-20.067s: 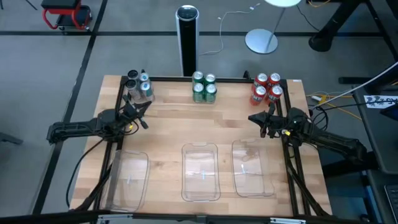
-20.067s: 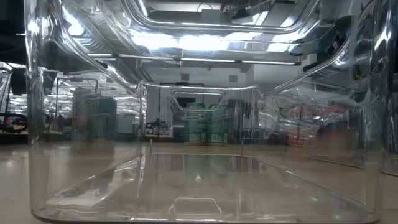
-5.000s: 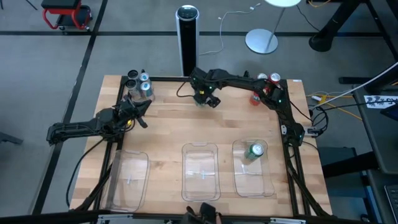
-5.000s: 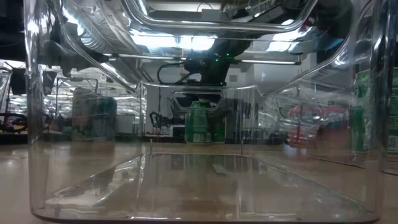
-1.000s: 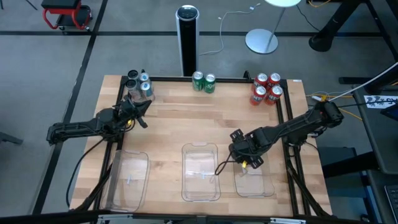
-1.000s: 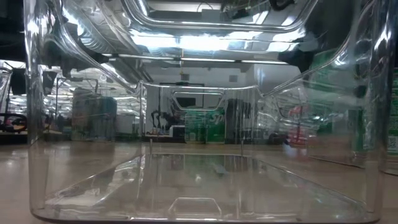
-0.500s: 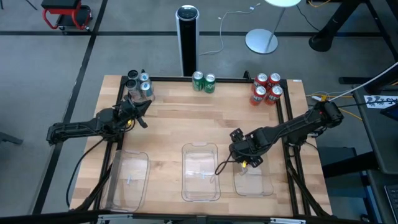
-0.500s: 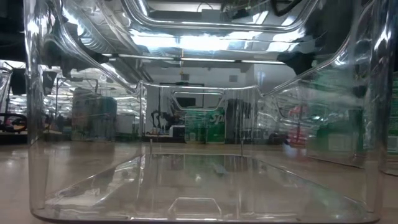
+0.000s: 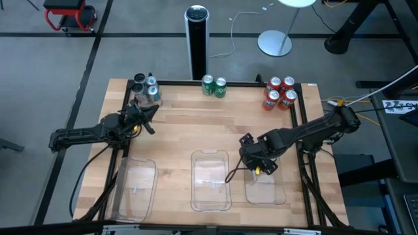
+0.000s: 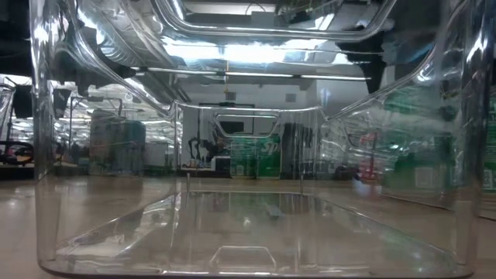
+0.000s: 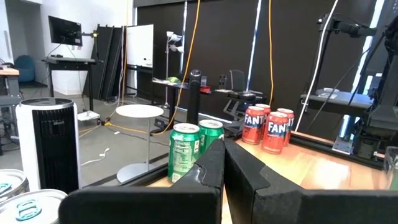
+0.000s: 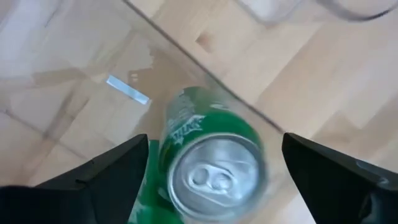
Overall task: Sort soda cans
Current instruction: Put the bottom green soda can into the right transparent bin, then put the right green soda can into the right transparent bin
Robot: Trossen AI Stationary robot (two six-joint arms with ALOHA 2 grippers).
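Three clear rectangular plastic trays (image 9: 211, 181) in a row along worktop near edge; left and middle look empty. Right gripper (image 9: 256, 158) above far end of right-hand tray, fingers (image 12: 106, 171) spread wide apart either side of a green aluminium soda can with silver top (image 12: 208, 167), not touching it; can upright inside that tray, apparently let go; sliver of more green beside it, unclear what. Left gripper (image 9: 145, 115) waiting near worktop left edge, fingers (image 11: 249, 176) closed together, holding nothing. Far edge of worktop: silver/black cans with blue marks (image 9: 145, 89) at far-left corner, two green cans (image 9: 214, 85) mid far edge, four red-and-white cans (image 9: 280, 93) at far-right corner. Tall black-and-silver cylinder (image 9: 196, 40) on floor beyond far edge. Handling guess: thin-walled, dents if squeezed hard, smooth and slippery; weight unknown, full or empty not visible. Best taken around mid-body, upright, moderate squeeze; packed neighbours leave little finger room, so start with outer cans.
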